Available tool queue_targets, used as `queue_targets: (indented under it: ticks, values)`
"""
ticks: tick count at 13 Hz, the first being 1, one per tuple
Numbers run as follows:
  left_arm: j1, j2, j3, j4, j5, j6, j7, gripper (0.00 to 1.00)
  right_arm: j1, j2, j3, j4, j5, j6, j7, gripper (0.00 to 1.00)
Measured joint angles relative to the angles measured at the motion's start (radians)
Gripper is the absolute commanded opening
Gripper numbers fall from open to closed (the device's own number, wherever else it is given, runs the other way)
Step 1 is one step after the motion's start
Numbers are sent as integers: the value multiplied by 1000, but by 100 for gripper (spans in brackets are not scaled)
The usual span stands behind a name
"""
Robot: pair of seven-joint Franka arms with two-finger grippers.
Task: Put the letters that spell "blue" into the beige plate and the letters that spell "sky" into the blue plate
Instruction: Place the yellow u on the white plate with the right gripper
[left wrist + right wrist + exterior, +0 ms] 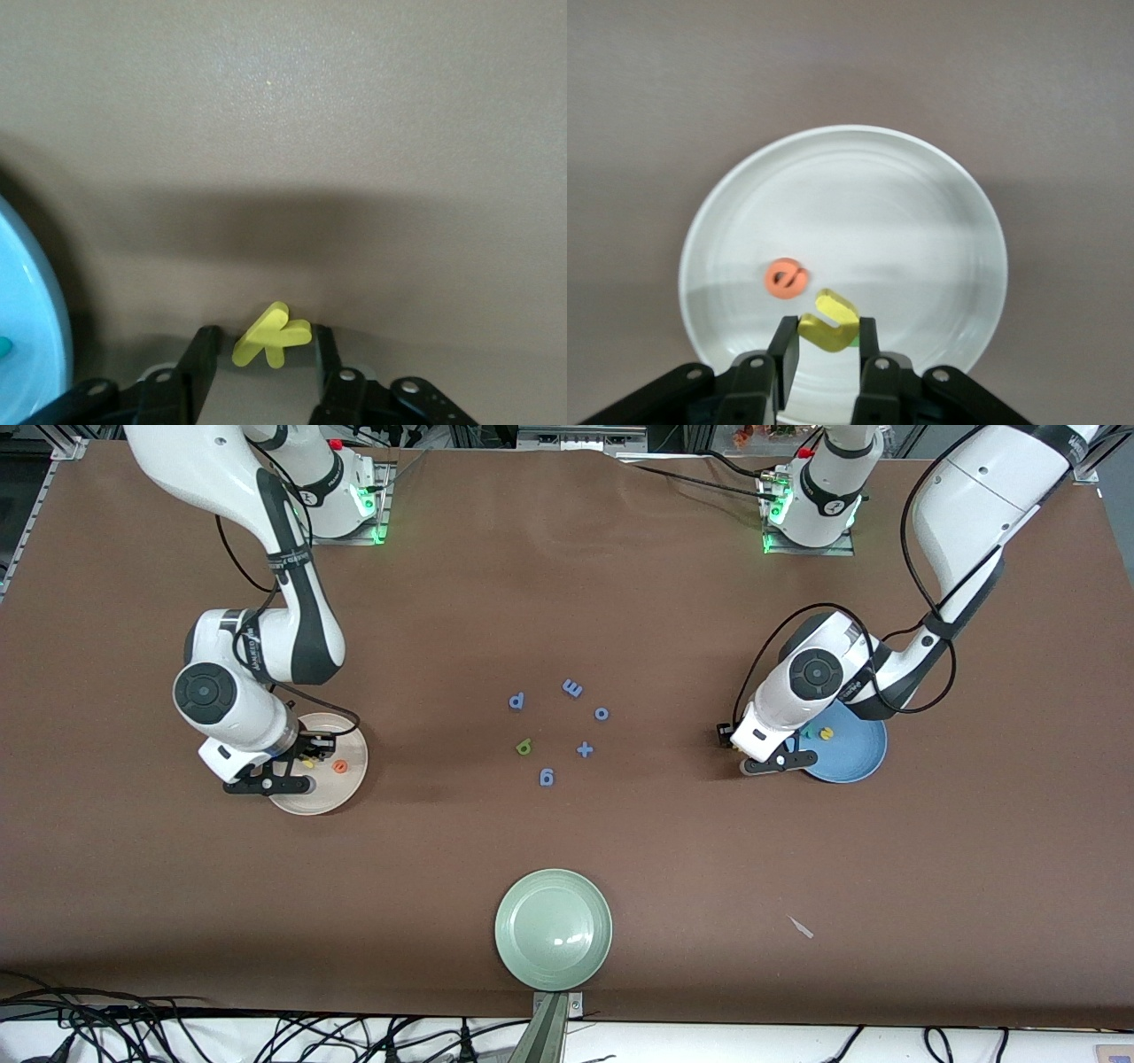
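My right gripper [306, 757] [829, 326] hangs over the beige plate [341, 793] [921, 221], shut on the yellow "u" [830, 323]. An orange "e" [338, 765] [785, 277] lies in that plate, and a bit of a green letter [852, 337] shows under the "u". My left gripper [772, 762] [263, 335] is low beside the blue plate [855, 757] [35, 319], open. The yellow "k" [270, 335] sits between its fingers, touching one, with a gap at the other. A yellow "s" [827, 733] and a teal "y" [806, 733] lie in the blue plate. The green "b" [524, 747] lies mid-table.
Several all-blue letters [572, 687] ring the green "b" at mid-table. A pale green plate [554, 928] stands near the table's front edge. A small white scrap [800, 926] lies toward the left arm's end, about as near the camera as that plate.
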Motion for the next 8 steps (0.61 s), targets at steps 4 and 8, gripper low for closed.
queue_targets:
  ticks: [4, 8]
  values:
    - [0, 1, 0, 2, 1, 0, 0, 34, 6, 7, 14, 5, 4, 0, 18, 67]
    - [0, 1, 1, 5, 1, 0, 0, 34, 13, 7, 126, 70, 6, -26, 228, 67]
